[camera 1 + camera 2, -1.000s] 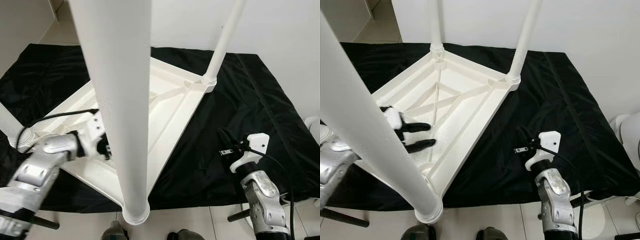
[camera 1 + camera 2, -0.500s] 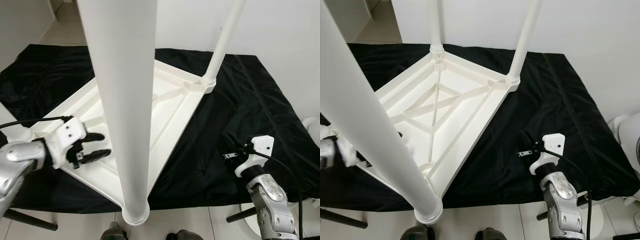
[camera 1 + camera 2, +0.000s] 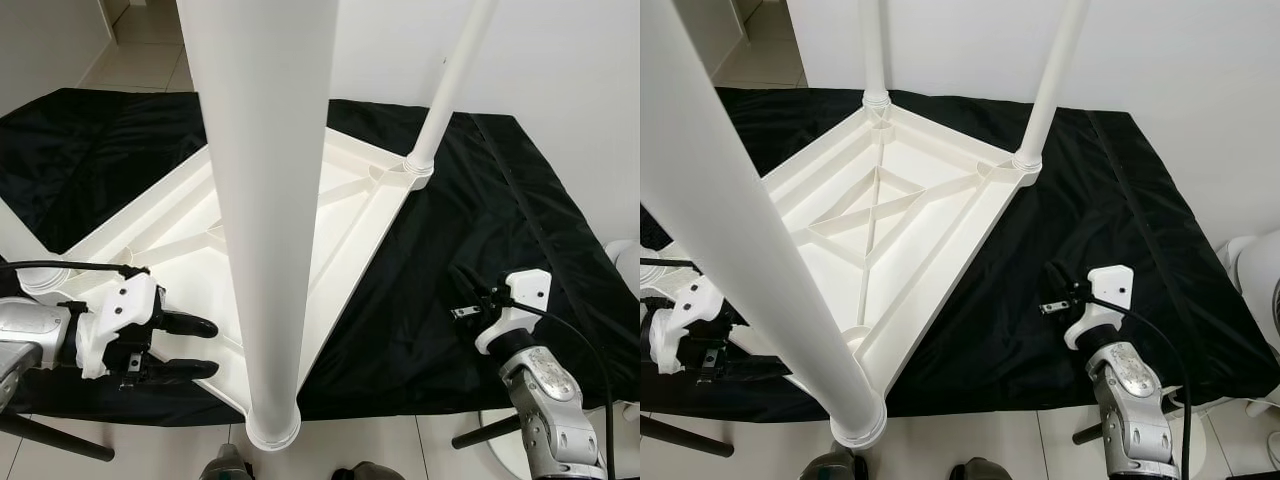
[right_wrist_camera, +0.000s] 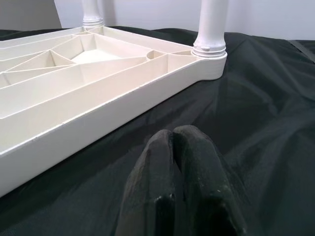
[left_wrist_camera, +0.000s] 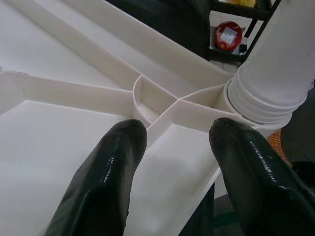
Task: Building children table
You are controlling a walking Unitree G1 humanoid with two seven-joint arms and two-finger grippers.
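Black cloth [image 3: 470, 250] on a table is carrying the upturned white children table [image 3: 890, 215], legs pointing up. Left end effector [image 3: 195, 347] is hovering open, empty, at its near corner; right end effector [image 4: 183, 162] is resting closed, empty, over the cloth
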